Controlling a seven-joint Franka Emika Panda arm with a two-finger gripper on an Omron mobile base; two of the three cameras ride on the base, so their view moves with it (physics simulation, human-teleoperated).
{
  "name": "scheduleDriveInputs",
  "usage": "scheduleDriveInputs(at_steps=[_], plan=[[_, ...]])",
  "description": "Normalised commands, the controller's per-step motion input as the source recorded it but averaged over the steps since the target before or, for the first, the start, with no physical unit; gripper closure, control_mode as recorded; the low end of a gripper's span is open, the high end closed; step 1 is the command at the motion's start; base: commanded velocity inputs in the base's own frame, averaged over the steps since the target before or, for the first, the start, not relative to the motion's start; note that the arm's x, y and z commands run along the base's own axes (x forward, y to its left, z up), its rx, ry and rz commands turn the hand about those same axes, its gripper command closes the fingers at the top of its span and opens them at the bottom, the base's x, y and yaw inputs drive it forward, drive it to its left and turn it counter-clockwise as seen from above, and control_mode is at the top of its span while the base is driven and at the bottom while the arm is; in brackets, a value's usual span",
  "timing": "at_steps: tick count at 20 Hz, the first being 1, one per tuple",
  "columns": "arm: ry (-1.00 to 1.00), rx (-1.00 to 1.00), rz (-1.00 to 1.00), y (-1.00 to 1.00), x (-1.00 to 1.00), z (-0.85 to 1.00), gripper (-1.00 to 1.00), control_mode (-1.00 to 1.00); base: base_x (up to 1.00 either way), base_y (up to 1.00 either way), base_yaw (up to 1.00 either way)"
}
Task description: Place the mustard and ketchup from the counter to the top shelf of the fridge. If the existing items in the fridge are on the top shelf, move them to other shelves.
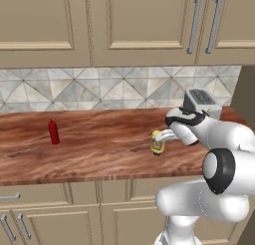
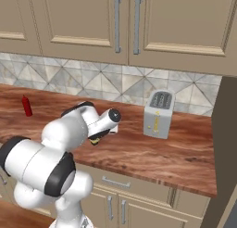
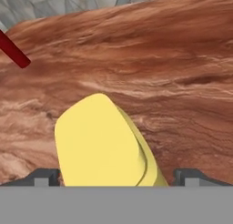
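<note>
Mustard [image 1: 157,143] on the counter [image 1: 99,144] between the spread end effector [image 1: 158,137] fingers, ungripped.

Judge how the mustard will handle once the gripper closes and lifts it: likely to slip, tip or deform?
The mustard looks smooth and rounded, so it may slip between the fingers. It stands upright, tall for its base, so a sideways nudge could tip it. The gripper is at its top; a high grip may let it swing.
</note>
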Motion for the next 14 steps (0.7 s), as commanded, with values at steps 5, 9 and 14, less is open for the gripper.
scheduleDriveInputs(at_steps=[5, 9, 14], plan=[[0.0, -0.01, 0.0, 0.0, 0.0, -0.03, 1.0, -1.0, 0.0, 0.0, 0.0], [0.0, 0.0, 0.0, 0.0, -0.02, 0.0, 1.0, -1.0, 0.0, 0.0, 0.0], [-0.12, 0.07, 0.0, -0.01, -0.52, 0.35, 1.0, -1.0, 0.0, 0.0, 0.0]])
